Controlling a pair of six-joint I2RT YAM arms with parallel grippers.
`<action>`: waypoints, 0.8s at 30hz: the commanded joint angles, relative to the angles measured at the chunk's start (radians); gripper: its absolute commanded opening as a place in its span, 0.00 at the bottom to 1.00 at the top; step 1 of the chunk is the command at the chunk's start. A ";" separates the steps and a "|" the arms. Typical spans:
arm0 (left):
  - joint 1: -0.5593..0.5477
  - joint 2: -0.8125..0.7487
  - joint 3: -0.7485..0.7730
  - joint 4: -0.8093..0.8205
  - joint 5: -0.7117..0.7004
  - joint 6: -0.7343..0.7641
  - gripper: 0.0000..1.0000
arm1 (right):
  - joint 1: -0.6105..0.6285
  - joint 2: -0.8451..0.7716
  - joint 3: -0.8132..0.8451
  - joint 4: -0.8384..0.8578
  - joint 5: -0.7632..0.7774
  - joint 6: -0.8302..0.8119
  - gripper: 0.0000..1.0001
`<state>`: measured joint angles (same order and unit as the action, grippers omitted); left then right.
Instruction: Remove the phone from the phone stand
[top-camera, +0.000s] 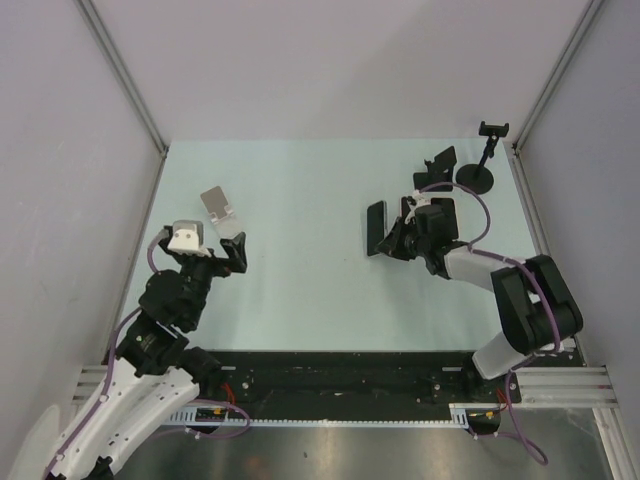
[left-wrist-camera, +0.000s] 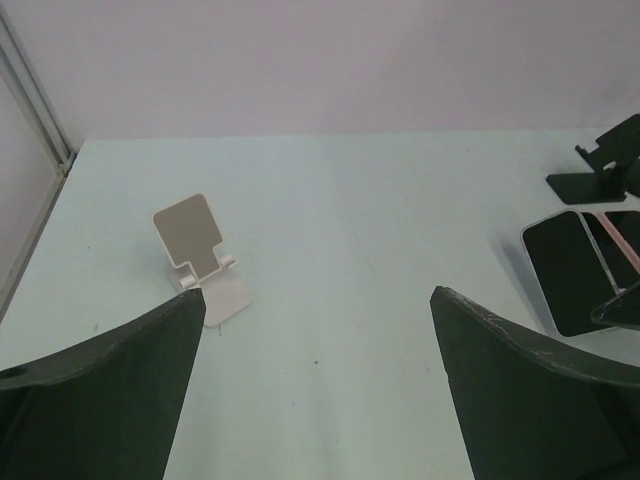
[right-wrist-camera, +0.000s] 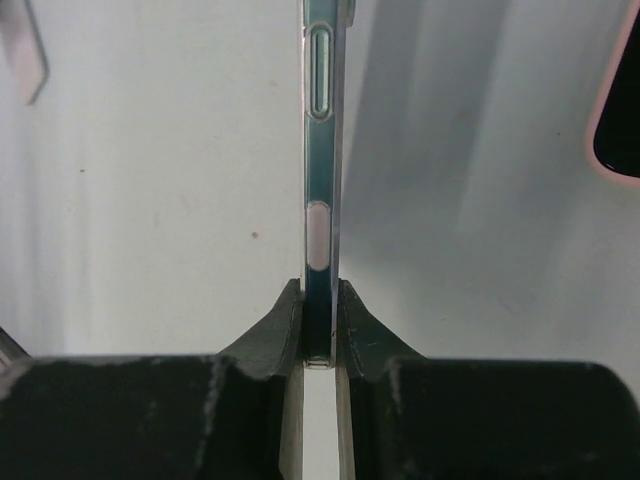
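Note:
My right gripper (right-wrist-camera: 320, 296) is shut on the edge of a dark phone (right-wrist-camera: 323, 150) in a clear case, seen edge-on in the right wrist view. In the top view the phone (top-camera: 375, 229) is held just above the table at centre right, off any stand, with my right gripper (top-camera: 397, 240) beside it. A black phone stand (top-camera: 441, 164) sits empty behind it. The phone (left-wrist-camera: 566, 272) also shows in the left wrist view. My left gripper (left-wrist-camera: 315, 300) is open and empty, near a white phone stand (top-camera: 216, 205) at the left (left-wrist-camera: 197, 252).
A pink-cased phone (right-wrist-camera: 620, 110) lies on the table by the right gripper (left-wrist-camera: 622, 236). A black clamp stand with a round base (top-camera: 480, 178) stands at the back right corner. Grey walls enclose the pale green table (top-camera: 300, 200).

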<state>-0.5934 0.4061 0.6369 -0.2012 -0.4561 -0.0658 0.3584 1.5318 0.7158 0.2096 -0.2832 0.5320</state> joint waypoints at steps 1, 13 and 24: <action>0.006 0.011 -0.019 0.032 0.008 0.041 1.00 | -0.027 0.079 0.119 0.040 -0.059 0.010 0.00; 0.006 -0.030 -0.043 0.048 0.017 0.041 1.00 | -0.079 0.244 0.218 0.024 -0.066 0.022 0.00; 0.006 -0.026 -0.048 0.051 0.036 0.038 1.00 | -0.114 0.335 0.257 -0.009 -0.050 0.022 0.16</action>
<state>-0.5926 0.3832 0.5957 -0.1886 -0.4377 -0.0593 0.2577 1.8278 0.9428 0.2039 -0.3962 0.5755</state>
